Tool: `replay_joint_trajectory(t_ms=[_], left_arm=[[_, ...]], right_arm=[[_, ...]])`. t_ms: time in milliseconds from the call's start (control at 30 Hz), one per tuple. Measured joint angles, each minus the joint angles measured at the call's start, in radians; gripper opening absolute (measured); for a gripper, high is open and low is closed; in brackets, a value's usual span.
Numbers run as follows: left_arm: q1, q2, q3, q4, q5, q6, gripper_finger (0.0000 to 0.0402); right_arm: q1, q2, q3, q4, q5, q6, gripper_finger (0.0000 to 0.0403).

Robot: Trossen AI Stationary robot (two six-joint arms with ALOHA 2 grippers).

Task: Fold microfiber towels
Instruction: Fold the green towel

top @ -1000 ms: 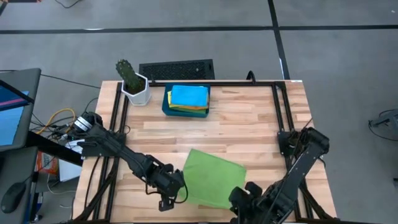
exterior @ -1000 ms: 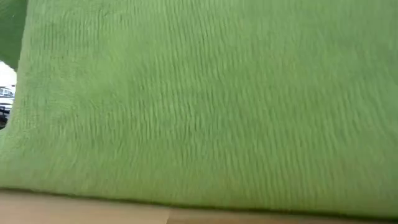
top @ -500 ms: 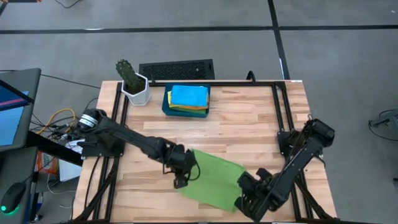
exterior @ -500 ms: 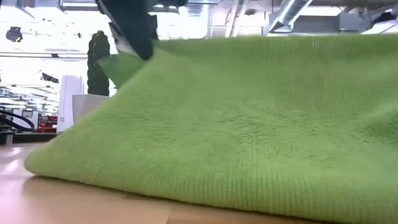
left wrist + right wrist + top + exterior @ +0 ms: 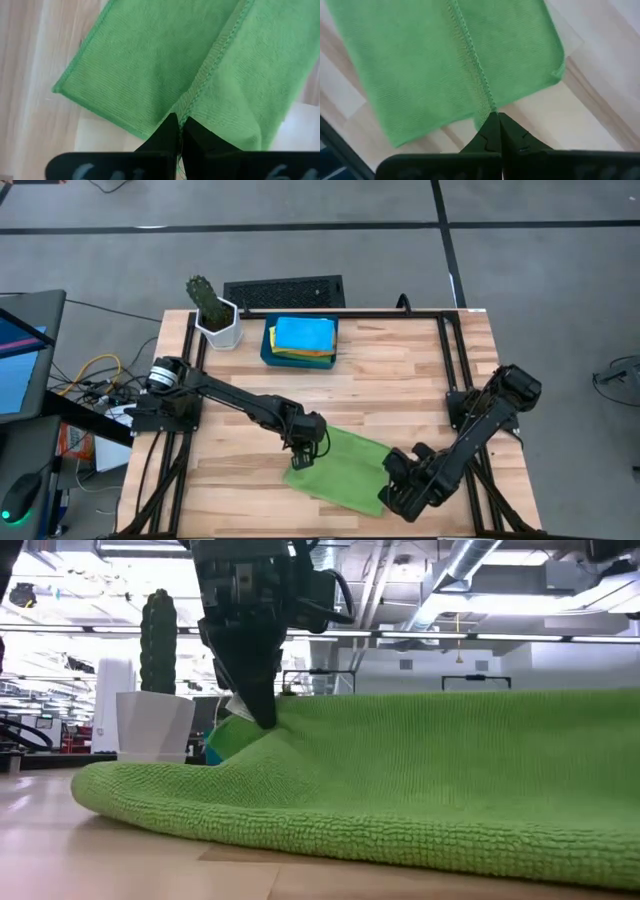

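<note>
Green fuzzy towel (image 5: pixel 340 468) lies doubled over on the wooden table (image 5: pixel 400 370), near the front edge. Both arms reach low: the left gripper (image 5: pixel 306 442) pinches its stitched hem at one corner, the right gripper (image 5: pixel 398 480) is clamped on the hem at the opposite corner.

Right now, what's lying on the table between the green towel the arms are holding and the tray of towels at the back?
Nothing: in the high view, only bare wood separates the green towel from the tray holding the stacked towels.
</note>
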Motion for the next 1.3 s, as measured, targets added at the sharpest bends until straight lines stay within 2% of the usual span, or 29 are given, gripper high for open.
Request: replay_joint_trajectory(t_ms=[200,367,467,633,733,900,1000,1133,1200,1300], left_arm=[[0.001,-0.001,0.000,0.011,-0.027,0.013,0.0000],[0.001,-0.001,0.000,0.011,-0.083,0.012,0.0008],[0.001,-0.001,-0.003,-0.009,-0.124,0.014,0.0036],[0.004,-0.001,-0.003,0.000,-0.152,0.037,0.0108],[0.006,-0.001,-0.003,-0.032,-0.210,-0.017,0.0147],[0.025,-0.001,-0.002,-0.126,-0.224,-0.042,0.0176],[0.033,-0.030,-0.003,-0.120,-0.160,-0.067,0.0176],[0.011,-0.108,-0.001,0.062,-0.017,-0.062,0.0162],[-0.026,-0.133,-0.001,0.166,-0.021,-0.045,0.0152],[-0.099,-0.140,0.000,0.269,-0.121,-0.003,0.0134]], right_arm=[[-0.007,0.000,-0.030,0.002,0.000,0.013,0.0015],[-0.006,0.000,-0.030,-0.014,0.002,0.015,0.0038],[-0.014,0.000,-0.030,-0.026,-0.018,0.017,0.0054],[-0.027,0.000,-0.030,-0.070,-0.017,0.032,0.0083],[-0.038,0.000,-0.030,-0.113,-0.002,0.035,0.0107],[-0.072,-0.006,-0.028,-0.157,-0.010,0.013,0.0150],[-0.058,-0.044,-0.019,-0.091,0.046,0.003,0.0171],[0.012,-0.123,-0.017,0.042,0.189,-0.007,0.0181],[0.063,-0.140,-0.016,0.122,0.280,-0.027,0.0178],[0.132,-0.116,-0.015,0.248,0.359,-0.103,0.0167]])
